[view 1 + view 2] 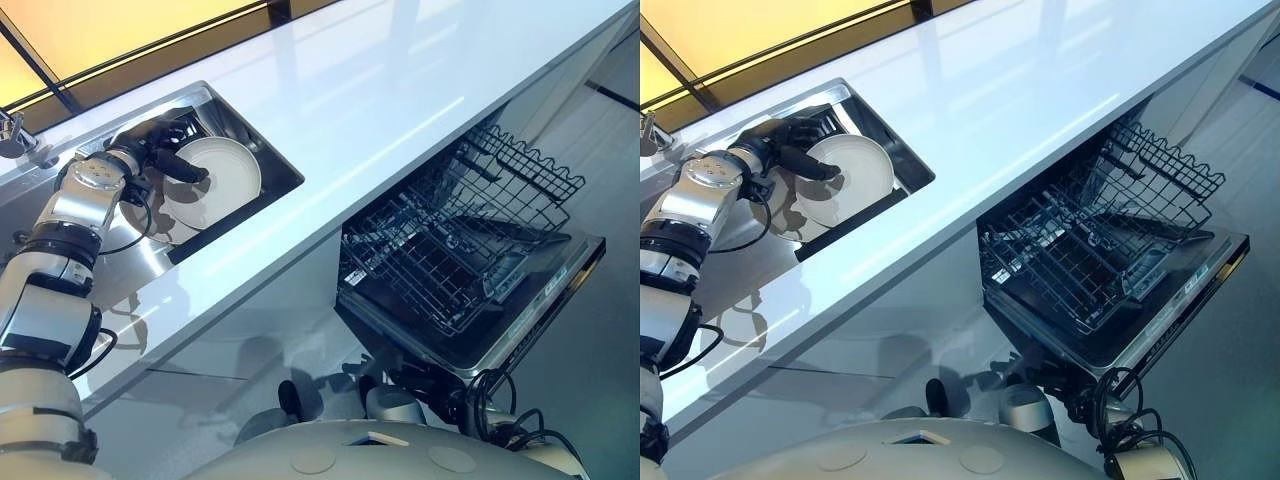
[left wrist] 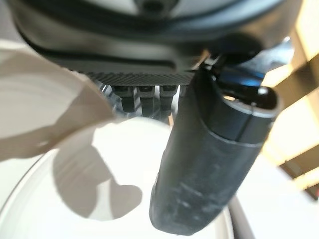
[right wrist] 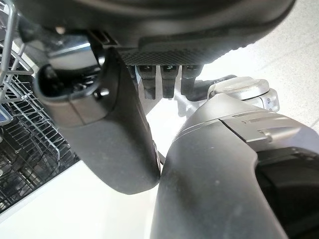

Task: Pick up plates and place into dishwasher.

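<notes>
A white plate stands tilted in the steel sink at the left of the counter. My left hand is open at its rim, with the thumb lying across the plate's face and the fingers behind it. A second white plate lies lower in the sink, partly hidden by the tilted one. The dishwasher stands open below the counter at the right, its empty wire rack pulled out over the door. My right hand hangs low beside the rack, open and holding nothing.
A long white counter runs from the sink to the far right, above the dishwasher. A tap stands at the sink's left end. A dark window frame backs the counter. Pale floor lies right of the dishwasher.
</notes>
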Tool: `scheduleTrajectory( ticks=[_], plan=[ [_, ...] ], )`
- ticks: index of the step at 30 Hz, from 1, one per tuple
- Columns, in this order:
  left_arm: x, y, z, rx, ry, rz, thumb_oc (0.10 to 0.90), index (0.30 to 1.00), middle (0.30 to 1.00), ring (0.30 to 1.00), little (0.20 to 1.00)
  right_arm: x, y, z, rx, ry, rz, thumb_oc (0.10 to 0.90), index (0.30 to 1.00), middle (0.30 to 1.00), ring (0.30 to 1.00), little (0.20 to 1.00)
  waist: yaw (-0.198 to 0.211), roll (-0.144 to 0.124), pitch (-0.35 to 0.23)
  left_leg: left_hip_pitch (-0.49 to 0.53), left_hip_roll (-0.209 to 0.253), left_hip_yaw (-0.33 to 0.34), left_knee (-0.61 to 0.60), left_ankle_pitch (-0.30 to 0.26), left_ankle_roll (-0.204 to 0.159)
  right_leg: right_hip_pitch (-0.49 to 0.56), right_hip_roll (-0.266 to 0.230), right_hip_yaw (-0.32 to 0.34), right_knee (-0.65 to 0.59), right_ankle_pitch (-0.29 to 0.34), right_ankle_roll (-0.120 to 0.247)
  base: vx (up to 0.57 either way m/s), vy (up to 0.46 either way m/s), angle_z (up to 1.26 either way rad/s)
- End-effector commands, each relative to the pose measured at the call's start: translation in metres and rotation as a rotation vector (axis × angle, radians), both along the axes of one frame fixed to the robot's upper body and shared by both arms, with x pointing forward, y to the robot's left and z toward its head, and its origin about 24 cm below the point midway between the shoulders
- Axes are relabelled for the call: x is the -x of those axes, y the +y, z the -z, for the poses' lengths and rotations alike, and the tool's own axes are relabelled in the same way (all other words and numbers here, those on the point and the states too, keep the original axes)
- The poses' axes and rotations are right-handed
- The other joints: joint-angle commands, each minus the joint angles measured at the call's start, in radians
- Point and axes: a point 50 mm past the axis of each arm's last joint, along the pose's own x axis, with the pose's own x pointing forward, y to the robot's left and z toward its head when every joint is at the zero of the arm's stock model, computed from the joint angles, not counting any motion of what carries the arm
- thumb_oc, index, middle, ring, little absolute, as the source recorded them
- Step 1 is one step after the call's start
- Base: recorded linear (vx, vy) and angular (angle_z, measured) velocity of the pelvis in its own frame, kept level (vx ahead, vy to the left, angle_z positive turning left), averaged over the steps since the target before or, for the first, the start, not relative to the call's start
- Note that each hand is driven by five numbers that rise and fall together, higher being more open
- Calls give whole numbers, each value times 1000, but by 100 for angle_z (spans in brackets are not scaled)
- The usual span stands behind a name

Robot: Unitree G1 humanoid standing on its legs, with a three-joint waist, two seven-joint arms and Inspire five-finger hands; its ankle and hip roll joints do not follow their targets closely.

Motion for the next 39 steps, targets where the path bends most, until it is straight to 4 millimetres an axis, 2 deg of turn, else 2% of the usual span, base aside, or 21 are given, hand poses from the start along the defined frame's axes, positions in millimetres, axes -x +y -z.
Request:
scheduleTrajectory(
  ticks=[1,13,16,17,19,25,30,39],
  plan=[
    [-16,-2,-95,-58,-255,8,800,900,900,900,900,51,-32,2,102,172,-23,800,900,900,900,900,-31,50,4,-2,-79,50,60,-158,71,-121,56,39,73,32,74,-10,25,-3],
    [-19,-2,-102,-80,-278,-24,800,900,900,900,900,41,-39,-3,106,123,-17,800,900,900,900,900,-49,42,65,-47,-82,57,81,-152,73,-167,55,57,92,38,74,-23,3,-2],
    [-21,-9,-108,-59,-260,26,800,900,900,900,900,32,-39,-5,104,96,-17,800,900,900,900,900,-49,43,86,-64,-82,54,87,-150,72,-180,55,61,97,38,71,-85,-2,-1],
    [-21,-11,-109,-48,-255,44,336,502,502,502,436,31,-41,-5,105,90,-15,800,900,900,900,900,-49,45,90,-65,-82,54,87,-149,71,-182,55,60,98,38,71,-52,12,1],
    [-20,-15,-113,-41,-258,75,100,300,300,300,200,28,-42,-6,107,86,-12,800,900,900,900,900,-48,50,94,-66,-83,52,87,-147,68,-182,54,58,98,39,70,-19,8,1],
    [-16,-27,-121,50,-279,211,100,300,300,300,200,29,-46,-7,117,88,2,800,900,900,900,900,-34,71,83,-54,-89,40,79,-146,63,-161,51,42,84,36,68,0,0,0],
    [-13,-23,-123,116,-309,225,100,300,300,300,200,30,-45,-7,112,92,14,800,900,900,900,900,-20,80,56,-34,-93,23,60,-142,61,-136,56,33,66,32,61,9,-6,6],
    [-8,-12,-127,123,-385,203,100,300,300,300,200,35,-41,-4,105,107,17,800,900,900,900,900,-4,83,11,-8,-90,10,33,-135,55,-105,67,25,41,30,53,-16,-13,5]
  ],
)
